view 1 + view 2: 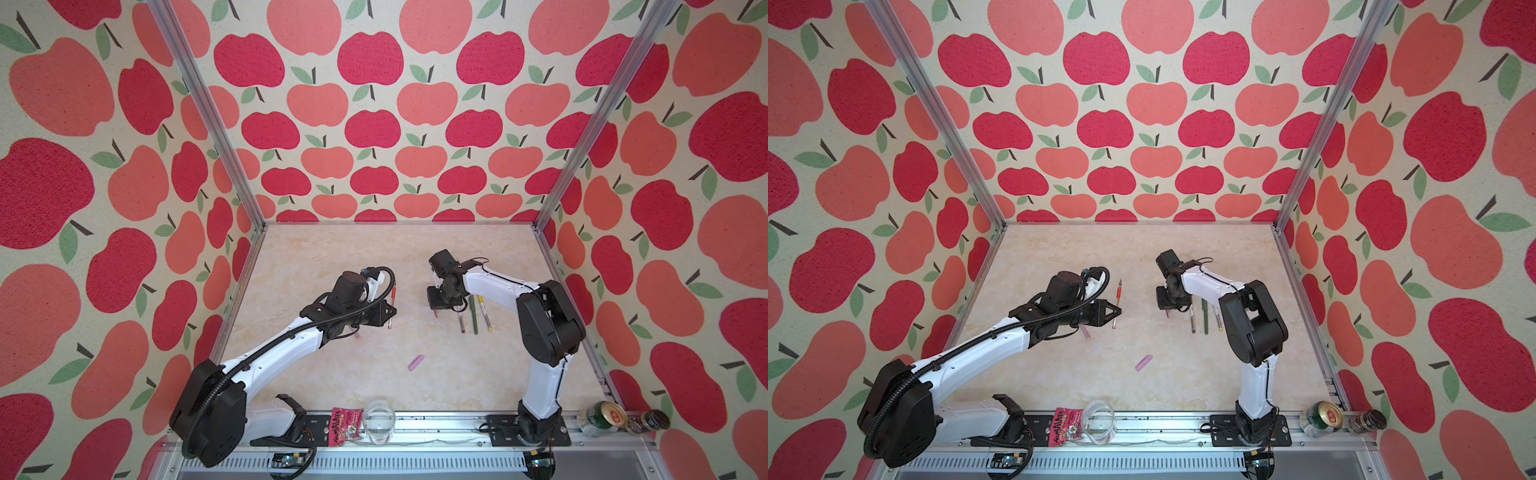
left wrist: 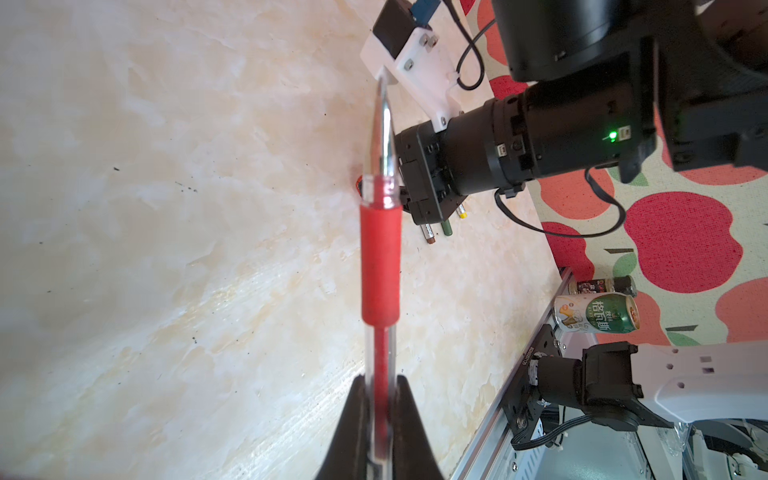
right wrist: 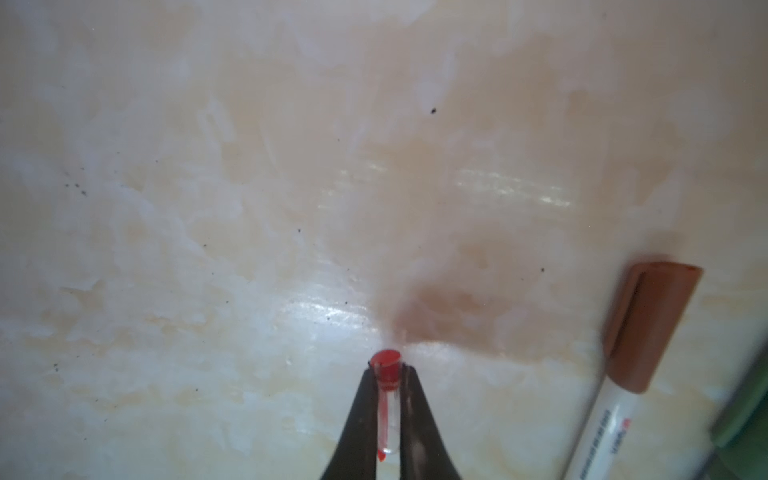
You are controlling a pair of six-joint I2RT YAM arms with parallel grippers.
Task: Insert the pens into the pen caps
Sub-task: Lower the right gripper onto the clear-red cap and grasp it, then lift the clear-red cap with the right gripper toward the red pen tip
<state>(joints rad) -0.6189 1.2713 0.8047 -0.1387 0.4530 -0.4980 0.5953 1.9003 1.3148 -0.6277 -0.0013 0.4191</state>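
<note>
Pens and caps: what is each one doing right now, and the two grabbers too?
Red pen: uncapped, held by the shut left gripper.
Red cap: off its pen, pinched by the shut right gripper.
Brown-capped pen: capped, lying on the table.
Green pen: lying flat beside it.
Yellow-ended pen: lying flat too.
Pink cap: loose, lying alone.
Pink pen: lying flat, mostly hidden.

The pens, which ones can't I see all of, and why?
- Lilac-pink pen: both top views, only one end peeks from under the left arm.
- Dark green pen: right wrist view, blurred and cut off by the picture's edge.
- Brown-capped white pen: same view, barrel runs off the edge.
</note>
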